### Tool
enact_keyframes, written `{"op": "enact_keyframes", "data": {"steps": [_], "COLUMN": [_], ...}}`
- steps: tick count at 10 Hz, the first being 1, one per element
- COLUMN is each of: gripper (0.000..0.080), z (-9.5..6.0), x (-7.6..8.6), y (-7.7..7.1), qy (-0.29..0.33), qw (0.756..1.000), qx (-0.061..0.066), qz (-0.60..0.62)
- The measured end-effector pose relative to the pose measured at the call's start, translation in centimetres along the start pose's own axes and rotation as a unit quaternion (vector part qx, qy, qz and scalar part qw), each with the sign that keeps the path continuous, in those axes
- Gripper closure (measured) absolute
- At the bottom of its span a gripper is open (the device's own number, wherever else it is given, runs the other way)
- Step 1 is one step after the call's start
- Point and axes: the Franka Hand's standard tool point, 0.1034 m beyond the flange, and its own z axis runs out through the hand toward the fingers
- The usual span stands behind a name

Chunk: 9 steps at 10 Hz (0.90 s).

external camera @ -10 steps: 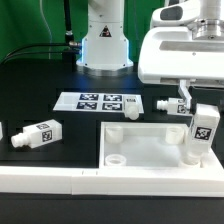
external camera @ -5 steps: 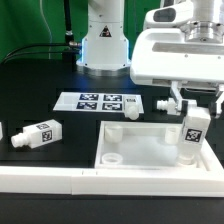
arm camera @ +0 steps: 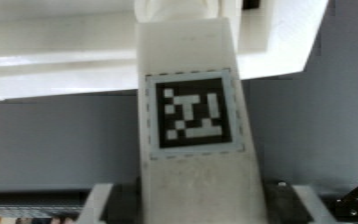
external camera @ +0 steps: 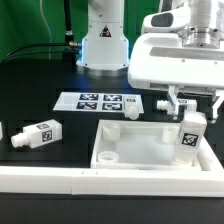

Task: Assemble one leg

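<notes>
**A:** How far was the work with the leg at that moment?

**B:** About the middle, in my judgement. The gripper (external camera: pixel 192 113) was pinching the leg (external camera: pixel 189 137) by its upper end, with the jaws pressed against two of its sides. The leg stood upright on the tabletop (external camera: pixel 150 150), at its side on the exterior view's right.

**A:** So was the peg already in a corner hole?

**B:** That I could not tell. The body of the leg hid its own lower end. The wrist view showed the side with the tag, very close, and part of the white tabletop, but not whether the peg was in the hole. The picking up and the carrying looked finished to me. What probably remained was to seat the peg, to fix it firmly, and then to let the leg go.

**A:** And the other parts?

**B:** They were not in use. A second leg (external camera: pixel 35 133) lay on its side on the table, well apart, at the exterior view's left. A third leg (external camera: pixel 146 103) lay just beside the marker board (external camera: pixel 98 101).
</notes>
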Motion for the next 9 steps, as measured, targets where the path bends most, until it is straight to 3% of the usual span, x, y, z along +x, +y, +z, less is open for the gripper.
{"op": "enact_keyframes", "data": {"steps": [4, 5, 6, 7, 8, 9], "gripper": [0.0512, 0.0440, 0.0258, 0.0258, 0.0172, 0.0157], "z": [0.00, 0.09, 0.09, 0.09, 0.10, 0.10], "x": [-0.09, -0.32, -0.33, -0.34, -0.34, -0.35], "y": [0.02, 0.04, 0.04, 0.05, 0.05, 0.05], "qy": [-0.004, -0.009, -0.009, -0.009, -0.009, -0.009], "qw": [1.000, 1.000, 1.000, 1.000, 1.000, 1.000], "qx": [0.000, -0.001, -0.001, -0.001, -0.001, -0.001], "qz": [0.000, -0.001, -0.001, -0.001, -0.001, -0.001]}}
